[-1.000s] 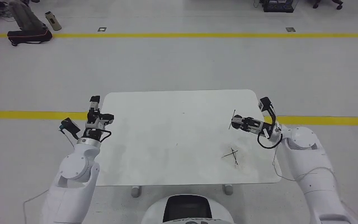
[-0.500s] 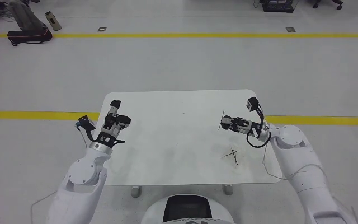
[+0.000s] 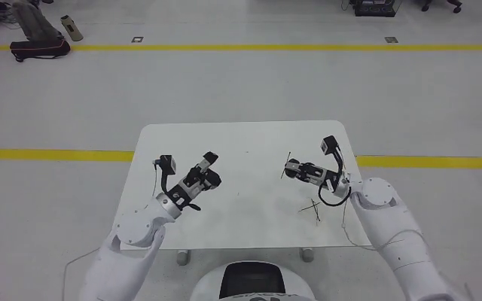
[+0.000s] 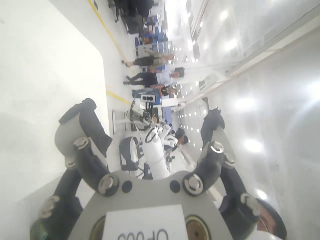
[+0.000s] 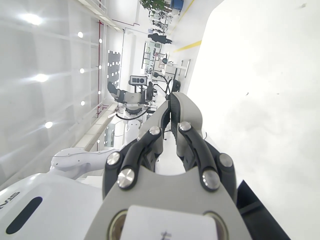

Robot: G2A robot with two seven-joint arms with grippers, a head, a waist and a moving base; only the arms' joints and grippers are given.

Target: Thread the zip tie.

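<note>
My right gripper (image 3: pixel 291 166) is shut on a thin black zip tie (image 3: pixel 284 173), held above the right half of the white table (image 3: pixel 241 139). In the right wrist view its fingers (image 5: pixel 175 111) press together, and the tie is hard to make out between them. My left gripper (image 3: pixel 210 168) hovers over the left half of the table, facing the right one with a gap of bare table between them. It stands open with nothing between its fingers (image 4: pixel 82 118). The right wrist view also shows the left gripper (image 5: pixel 130 96) farther off.
Two or three loose black zip ties (image 3: pixel 312 208) lie crossed on the table near its front right, just in front of the right arm. A yellow floor line (image 3: pixel 60 154) runs behind the table on both sides.
Both arms have swung inward from the table's side edges toward its middle. The right gripper carried the zip tie leftward, and the left gripper moved right and turned to face it.
</note>
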